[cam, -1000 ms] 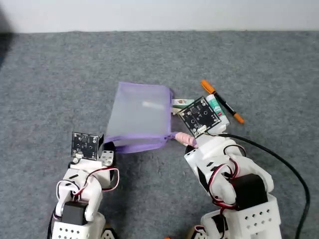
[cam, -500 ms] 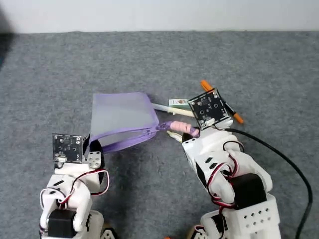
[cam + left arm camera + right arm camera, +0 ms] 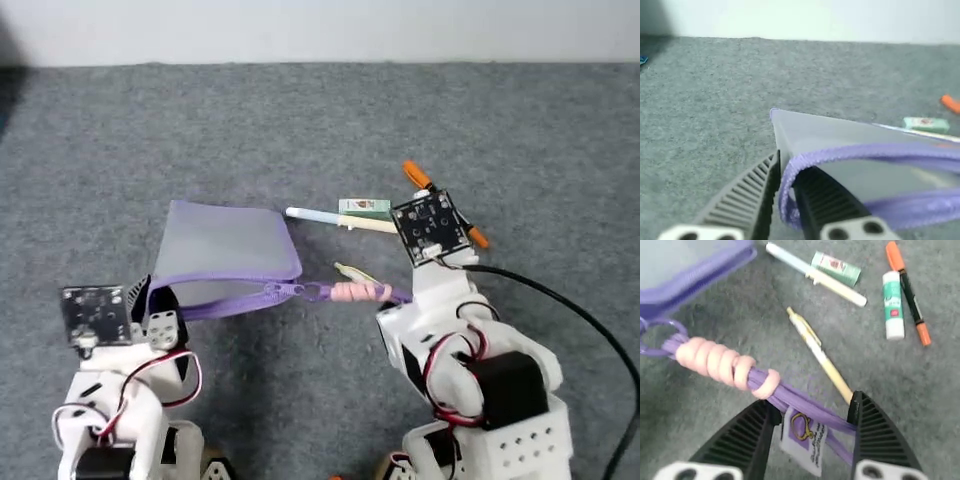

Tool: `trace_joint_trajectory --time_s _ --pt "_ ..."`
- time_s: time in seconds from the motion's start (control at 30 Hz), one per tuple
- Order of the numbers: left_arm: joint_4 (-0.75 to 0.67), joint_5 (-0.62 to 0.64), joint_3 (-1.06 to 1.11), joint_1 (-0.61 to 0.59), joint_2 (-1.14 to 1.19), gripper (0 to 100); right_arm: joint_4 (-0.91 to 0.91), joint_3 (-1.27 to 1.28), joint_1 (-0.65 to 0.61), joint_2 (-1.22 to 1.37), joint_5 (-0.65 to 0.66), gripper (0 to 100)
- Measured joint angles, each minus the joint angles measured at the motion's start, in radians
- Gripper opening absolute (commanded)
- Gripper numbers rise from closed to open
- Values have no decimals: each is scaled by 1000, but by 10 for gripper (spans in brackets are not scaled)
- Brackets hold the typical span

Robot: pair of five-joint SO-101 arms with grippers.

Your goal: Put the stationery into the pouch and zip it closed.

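The translucent purple pouch [image 3: 225, 250] lies at centre left, its zip edge facing the arms. My left gripper [image 3: 163, 303] is shut on the pouch's end corner [image 3: 790, 170]. My right gripper [image 3: 404, 297] is part open around the purple zip-pull strap [image 3: 805, 410], just behind its pink beads [image 3: 722, 362]; the strap runs to the zip. On the carpet outside the pouch lie a pale blue-and-cream pen [image 3: 815, 275], a green eraser [image 3: 836, 267], a cream pen [image 3: 817, 352], a glue stick [image 3: 893, 305] and an orange marker [image 3: 907, 290].
Grey carpet [image 3: 320, 120] covers the whole table, with open room behind and to the left of the pouch. A black cable [image 3: 560, 320] trails from the right arm toward the right edge. A white wall runs along the far side.
The left arm has drawn back to the left, dragging the pouch with it. The right gripper has opened around the strap. The pens that the pouch partly covered now lie clear.
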Motion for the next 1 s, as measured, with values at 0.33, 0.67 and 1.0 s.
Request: trace_joint_trajectory --time_s 0.33,0.67,1.0 --pt "110 123 -127 -11 0 12 132 -265 0 -20 0 201" --pt "170 123 -127 -11 0 12 147 -305 29 -20 69 201" --pt "170 123 -127 -12 0 12 87 -77 485 12 264 202"
